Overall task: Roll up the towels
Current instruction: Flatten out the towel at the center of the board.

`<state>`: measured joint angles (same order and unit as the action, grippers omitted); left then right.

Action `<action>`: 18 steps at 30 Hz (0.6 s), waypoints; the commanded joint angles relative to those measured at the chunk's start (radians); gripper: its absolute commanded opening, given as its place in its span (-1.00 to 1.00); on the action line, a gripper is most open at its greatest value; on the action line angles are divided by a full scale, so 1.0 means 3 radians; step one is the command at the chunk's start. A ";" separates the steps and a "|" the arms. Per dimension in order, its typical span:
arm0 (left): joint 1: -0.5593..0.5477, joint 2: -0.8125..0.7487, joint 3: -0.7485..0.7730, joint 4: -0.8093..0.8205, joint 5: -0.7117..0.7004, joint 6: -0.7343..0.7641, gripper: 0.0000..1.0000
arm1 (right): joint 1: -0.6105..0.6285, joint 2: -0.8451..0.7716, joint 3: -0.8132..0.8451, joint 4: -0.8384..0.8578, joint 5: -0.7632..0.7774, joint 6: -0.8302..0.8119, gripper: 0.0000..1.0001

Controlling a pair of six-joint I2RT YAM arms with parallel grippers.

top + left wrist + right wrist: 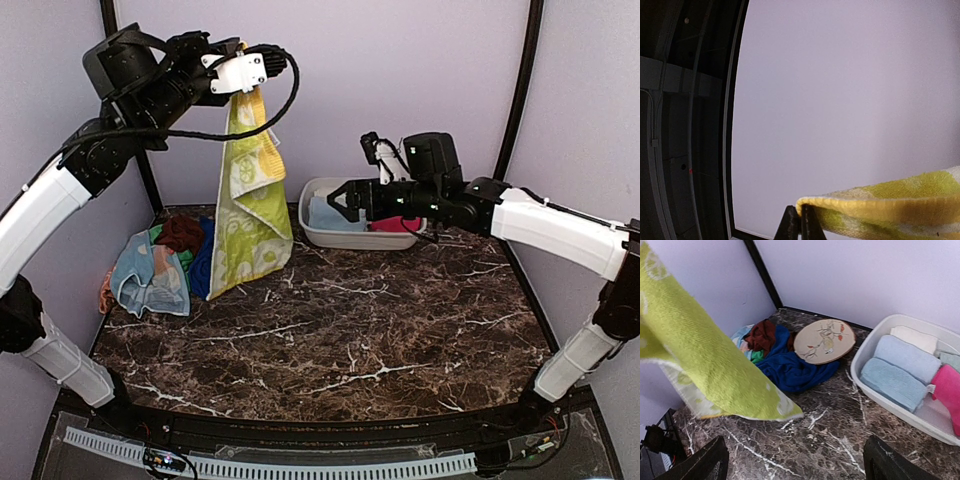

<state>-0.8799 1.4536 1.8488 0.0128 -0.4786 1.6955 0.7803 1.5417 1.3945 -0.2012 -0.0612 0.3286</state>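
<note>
The dark marble table point(350, 330) carries everything. Over its back left part a yellow-green towel point(245, 210) hangs full length, and its lower edge is clear of the table. At the back stands a white basin point(865, 347) with rolled towels point(892, 382) inside (pale blue, pink, white). A loose heap of towels point(160, 265) lies at the left, with an oval disc point(824, 341) beside it. The left gripper point(250, 88), raised high, pinches the top corner of the hanging towel. The right gripper point(795, 447) hovers in front of the basin, its fingers wide apart and holding nothing.
</note>
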 commanded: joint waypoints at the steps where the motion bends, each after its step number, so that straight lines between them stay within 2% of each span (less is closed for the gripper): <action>1: -0.0017 -0.0113 -0.0114 0.0063 -0.0089 0.0004 -1.00 | 0.0209 -0.0003 -0.0139 0.0360 -0.0341 -0.0046 0.86; 5: -0.0023 -0.0178 -0.0276 0.0056 -0.0136 -0.0025 -1.00 | 0.0488 -0.0060 -0.0178 0.0474 -0.0419 -0.0221 0.86; 8: -0.0028 -0.0214 -0.0349 0.0048 -0.0179 -0.0046 -1.00 | 0.0699 -0.0087 -0.0196 0.0479 -0.0254 -0.0381 0.83; 12: -0.0042 -0.0241 -0.0364 0.0012 -0.0220 -0.0067 -1.00 | 0.0925 -0.0160 -0.0468 0.0756 0.0087 -0.0466 0.77; 15: -0.0051 -0.0243 -0.0364 0.0000 -0.0246 -0.0068 -1.00 | 0.1023 -0.0212 -0.0672 0.1091 0.0288 -0.0418 0.76; 18: -0.0075 -0.0236 -0.0362 0.0008 -0.0275 -0.0042 -1.00 | 0.1027 -0.0186 -0.0706 0.1013 0.0385 -0.0307 0.77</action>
<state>-0.8906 1.4311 1.7382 -0.0059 -0.5327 1.6901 1.0832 1.5089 1.2049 0.0162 -0.0391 0.2180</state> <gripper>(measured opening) 0.013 0.884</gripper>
